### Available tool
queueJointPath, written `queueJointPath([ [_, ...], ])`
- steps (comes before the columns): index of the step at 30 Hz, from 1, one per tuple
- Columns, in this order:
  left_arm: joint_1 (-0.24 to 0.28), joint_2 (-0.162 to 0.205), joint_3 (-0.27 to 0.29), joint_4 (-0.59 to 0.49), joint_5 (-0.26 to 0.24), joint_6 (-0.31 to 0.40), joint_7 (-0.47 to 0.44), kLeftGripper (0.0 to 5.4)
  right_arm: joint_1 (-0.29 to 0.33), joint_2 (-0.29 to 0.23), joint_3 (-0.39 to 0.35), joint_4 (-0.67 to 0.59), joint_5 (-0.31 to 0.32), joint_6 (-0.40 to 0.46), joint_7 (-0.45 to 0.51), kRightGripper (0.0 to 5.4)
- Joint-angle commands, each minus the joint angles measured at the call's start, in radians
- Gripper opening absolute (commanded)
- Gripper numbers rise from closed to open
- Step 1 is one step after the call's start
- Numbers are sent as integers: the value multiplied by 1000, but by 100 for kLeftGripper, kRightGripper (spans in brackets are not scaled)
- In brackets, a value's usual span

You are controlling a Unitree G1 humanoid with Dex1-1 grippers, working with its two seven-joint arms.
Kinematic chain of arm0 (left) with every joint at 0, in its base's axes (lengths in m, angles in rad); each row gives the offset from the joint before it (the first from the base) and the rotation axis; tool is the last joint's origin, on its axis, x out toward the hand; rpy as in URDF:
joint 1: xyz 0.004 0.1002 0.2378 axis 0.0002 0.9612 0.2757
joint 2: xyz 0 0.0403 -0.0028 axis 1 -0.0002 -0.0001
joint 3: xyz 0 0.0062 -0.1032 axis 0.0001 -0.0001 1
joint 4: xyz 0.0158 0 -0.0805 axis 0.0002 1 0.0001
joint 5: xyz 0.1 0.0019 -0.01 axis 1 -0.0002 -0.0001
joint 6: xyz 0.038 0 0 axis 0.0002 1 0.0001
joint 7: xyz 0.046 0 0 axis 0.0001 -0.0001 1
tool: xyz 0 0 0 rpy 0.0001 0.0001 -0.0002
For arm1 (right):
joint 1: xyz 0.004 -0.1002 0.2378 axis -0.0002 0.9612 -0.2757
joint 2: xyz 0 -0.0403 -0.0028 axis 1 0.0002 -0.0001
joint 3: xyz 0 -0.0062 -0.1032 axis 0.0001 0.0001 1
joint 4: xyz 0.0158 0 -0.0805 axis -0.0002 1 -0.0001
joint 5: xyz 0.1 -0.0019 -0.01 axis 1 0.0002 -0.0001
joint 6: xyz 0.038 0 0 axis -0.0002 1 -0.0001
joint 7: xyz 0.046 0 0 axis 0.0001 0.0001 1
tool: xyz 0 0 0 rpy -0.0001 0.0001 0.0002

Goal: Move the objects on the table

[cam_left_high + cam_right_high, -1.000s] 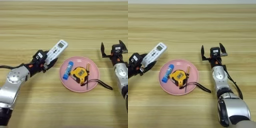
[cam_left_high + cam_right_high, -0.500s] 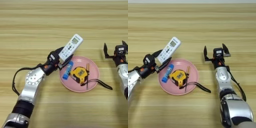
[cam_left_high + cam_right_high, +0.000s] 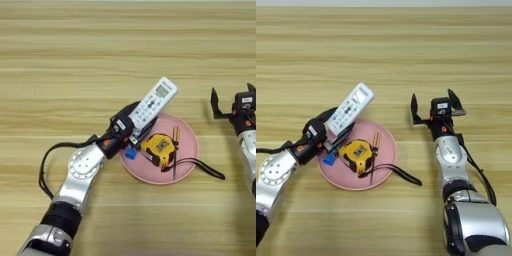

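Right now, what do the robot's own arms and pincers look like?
Both arms have silver-grey rounded shells with black joints. A black cable loops beside the left arm; another runs along the right arm. Each pincer, left and right, is black; the left wrist shows small orange-red marks.

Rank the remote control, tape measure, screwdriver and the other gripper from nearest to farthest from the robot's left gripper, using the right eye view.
1. Remote control: held in the left gripper.
2. Tape measure: on the pink plate, just right of it.
3. Screwdriver: at the plate's right side.
4. Right gripper: far right, open.
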Motion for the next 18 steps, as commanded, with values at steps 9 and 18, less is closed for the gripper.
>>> queueJointPath([
  [9, -64, -33, 0, 93, 15, -113, 54, 286, 11, -2, -41, -34, 77, -45, 103, 540],
  [18, -78, -46, 3, 127, 10, -146, 61, 286, 37, 74, -86, -337, 400, 96, 486, 540],
])
